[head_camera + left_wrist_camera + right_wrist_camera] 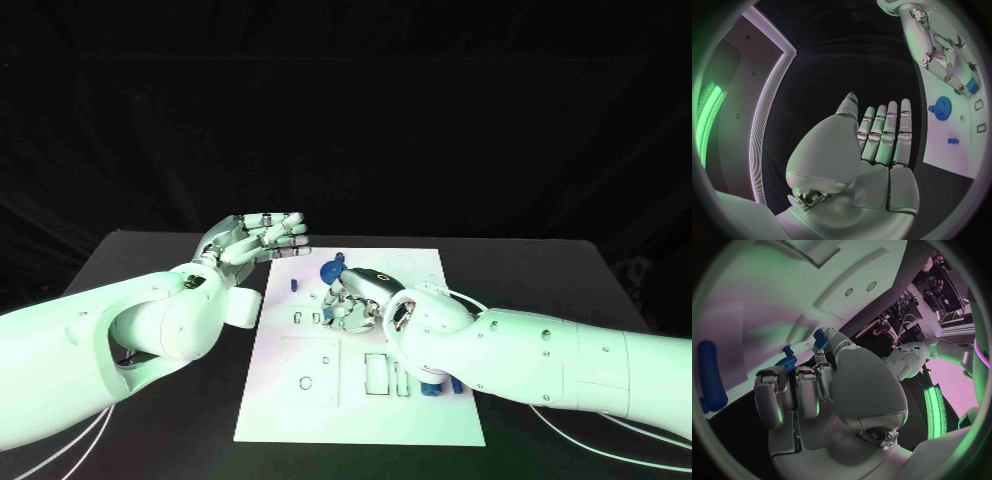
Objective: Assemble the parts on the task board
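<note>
Task board (361,400) under right hand (361,295) pinching blue part (820,338), left hand (260,238) flat, empty, beside board

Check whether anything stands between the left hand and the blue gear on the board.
Nothing visible does. The left hand is beside the task board, with bare board between it and the blue gear. The right hand is on the gear's other side.

white task board (361,410), black table (159,260), blue gear (943,106), blue parts (437,385), silver robot hand (260,238)
</note>
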You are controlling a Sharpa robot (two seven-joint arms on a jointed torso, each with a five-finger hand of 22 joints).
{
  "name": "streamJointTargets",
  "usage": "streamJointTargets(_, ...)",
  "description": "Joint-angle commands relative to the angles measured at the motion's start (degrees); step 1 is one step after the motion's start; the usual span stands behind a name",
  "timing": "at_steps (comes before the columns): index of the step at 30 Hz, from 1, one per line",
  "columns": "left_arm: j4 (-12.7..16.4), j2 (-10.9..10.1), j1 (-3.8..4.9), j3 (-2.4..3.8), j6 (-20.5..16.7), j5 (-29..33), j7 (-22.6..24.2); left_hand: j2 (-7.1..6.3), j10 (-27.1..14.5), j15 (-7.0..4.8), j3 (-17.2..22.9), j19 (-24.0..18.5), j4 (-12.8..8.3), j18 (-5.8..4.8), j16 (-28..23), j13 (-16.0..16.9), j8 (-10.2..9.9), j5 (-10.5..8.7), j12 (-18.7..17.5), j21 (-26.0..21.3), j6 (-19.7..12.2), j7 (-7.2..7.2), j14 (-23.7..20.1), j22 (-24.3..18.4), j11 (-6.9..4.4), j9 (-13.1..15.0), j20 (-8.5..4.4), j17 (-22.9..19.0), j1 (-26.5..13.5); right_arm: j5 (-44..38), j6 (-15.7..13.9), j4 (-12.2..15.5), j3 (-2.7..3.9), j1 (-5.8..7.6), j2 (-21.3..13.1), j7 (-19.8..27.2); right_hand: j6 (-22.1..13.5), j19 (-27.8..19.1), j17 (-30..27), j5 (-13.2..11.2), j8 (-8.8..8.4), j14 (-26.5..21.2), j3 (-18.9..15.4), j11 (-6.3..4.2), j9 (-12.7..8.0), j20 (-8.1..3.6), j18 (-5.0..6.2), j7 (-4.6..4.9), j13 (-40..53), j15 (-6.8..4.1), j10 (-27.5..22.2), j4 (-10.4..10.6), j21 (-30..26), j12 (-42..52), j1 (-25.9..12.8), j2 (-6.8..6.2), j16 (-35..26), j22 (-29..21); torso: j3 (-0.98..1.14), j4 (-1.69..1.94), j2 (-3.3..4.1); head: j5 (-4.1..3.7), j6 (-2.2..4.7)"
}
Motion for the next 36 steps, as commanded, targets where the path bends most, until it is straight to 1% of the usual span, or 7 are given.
streamJointTargets(1, 0.1, 0.1, 0.05, 0.04, 1.1, 0.1, 0.2, -0.05, -0.1, 0.06, -0.1, 0.4, -0.4, 0.76, -0.1, -0.1, -0.2, -0.25, -0.3, -0.2, -0.4, 0.44, -0.2, -0.1, 0.37, -0.1, 0.16, 0.1, 0.5, -3.9, 1.5, -0.5, -0.02, -0.3, 0.6, -1.5, 0.6, 6.0, 13.0, 0.3, 0.29, 5.4, 0.1, -0.05, 1.8, -0.52, -0.38, -0.91, 4.7, -0.26, -0.2, 0.1, 0.3, -0.3, -0.6, -0.1, 0.0, 15.1, 0.09, -0.07, -0.01, 0.36, -0.17)
streamJointTargets(3, 0.1, 0.1, 0.05, 0.04, 1.1, 0.1, 0.2, -0.05, -0.1, 0.06, -0.1, 0.4, -0.4, 0.76, -0.1, -0.1, -0.2, -0.25, -0.3, -0.2, -0.4, 0.44, -0.2, -0.1, 0.37, -0.1, 0.16, 0.1, 0.5, -4.0, 1.8, -0.7, -0.03, -0.47, 0.9, -1.4, 0.5, 6.0, 13.0, 0.3, 0.29, 5.4, 0.1, -0.04, 1.8, -0.51, -0.38, -0.9, 4.7, -0.25, -0.2, 0.1, 0.3, -0.2, -0.8, -0.2, 0.0, 15.1, 0.07, -0.08, -0.04, 0.47, -0.34)
streamJointTargets(6, 0.2, 0.0, 0.05, 0.04, 1.1, 0.1, 0.2, -0.05, -0.1, 0.06, -0.1, 0.4, -0.4, 0.76, -0.1, -0.1, -0.2, -0.25, -0.3, -0.2, -0.4, 0.44, -0.2, -0.1, 0.37, -0.1, 0.16, 0.1, 0.5, -4.2, 2.1, -1.2, -0.04, -0.69, 1.6, -1.3, 0.5, 6.0, 13.0, 0.3, 0.29, 5.4, 0.1, -0.04, 1.8, -0.51, -0.38, -0.9, 4.7, -0.25, -0.2, 0.1, 0.3, -0.2, -0.8, -0.2, 0.0, 15.1, 0.05, -0.18, -0.02, 0.45, -0.26)
streamJointTargets(11, 0.2, 0.0, 0.05, 0.04, 1.1, 0.1, 0.2, -0.05, -0.1, 0.06, -0.1, 0.4, -0.4, 0.76, -0.1, -0.1, -0.2, -0.25, -0.3, -0.2, -0.4, 0.44, -0.2, -0.1, 0.37, -0.1, 0.16, 0.1, 0.5, -4.9, 2.3, -1.6, -0.06, -0.87, 2.1, -1.7, 0.5, 6.0, 13.0, 0.4, 0.29, 5.4, 0.1, -0.03, 1.8, -0.51, -0.38, -0.88, 4.8, -0.25, -0.1, 0.2, 0.3, -0.2, -1.0, -0.28, 0.0, 15.1, 0.11, -0.05, -0.01, 0.34, -0.17)
streamJointTargets(14, 0.2, 0.0, 0.05, 0.04, 1.1, 0.1, 0.2, -0.05, -0.1, 0.06, -0.1, 0.4, -0.4, 0.76, -0.1, -0.1, -0.2, -0.25, -0.3, -0.2, -0.4, 0.44, -0.2, -0.1, 0.37, -0.1, 0.16, 0.1, 0.5, -5.3, 2.3, -1.9, -0.06, -0.91, 2.1, -1.9, 0.5, 6.0, 13.0, 0.4, 0.29, 5.4, 0.1, -0.03, 1.8, -0.51, -0.38, -0.88, 4.8, -0.25, -0.1, 0.2, 0.3, -0.2, -1.0, -0.28, 0.0, 15.1, 0.08, -0.04, -0.04, 0.26, -0.22)
streamJointTargets(27, 0.2, -0.2, 0.05, 0.04, 1.2, 0.1, 0.1, -0.01, -0.1, 0.06, -0.1, 0.4, -0.4, 0.76, -0.2, -0.1, -0.2, -0.25, -0.4, -0.2, -0.3, 0.43, -0.1, -0.1, 0.36, 0.0, 0.16, 0.1, 0.5, -6.1, 3.1, -2.0, -0.07, -0.95, 1.9, -2.7, 0.4, 6.0, 12.8, 0.3, 0.28, 5.3, 0.0, -0.01, 1.9, -0.49, -0.38, -0.86, 4.7, -0.22, -0.2, 0.3, 0.3, -0.3, -1.4, -0.45, 0.0, 15.1, 0.11, -0.04, -0.02, 0.32, -0.33)
streamJointTargets(36, 0.2, -0.2, 0.05, 0.04, 1.3, 0.1, 0.0, -0.01, -0.1, 0.06, -0.1, 0.4, -0.4, 0.76, -0.2, -0.1, -0.3, -0.26, -0.4, -0.2, -0.3, 0.43, -0.1, -0.1, 0.36, 0.0, 0.16, 0.1, 0.5, -6.9, 2.9, -1.9, -0.07, -0.95, 1.6, -3.7, 0.3, 6.0, 12.7, 0.4, 0.26, 5.3, 0.0, 0.01, 1.9, -0.48, -0.38, -0.84, 4.6, -0.2, -0.3, 0.4, 0.3, -0.4, -1.6, -0.57, -0.1, 15.1, 0.09, -0.06, -0.04, 0.45, -0.19)
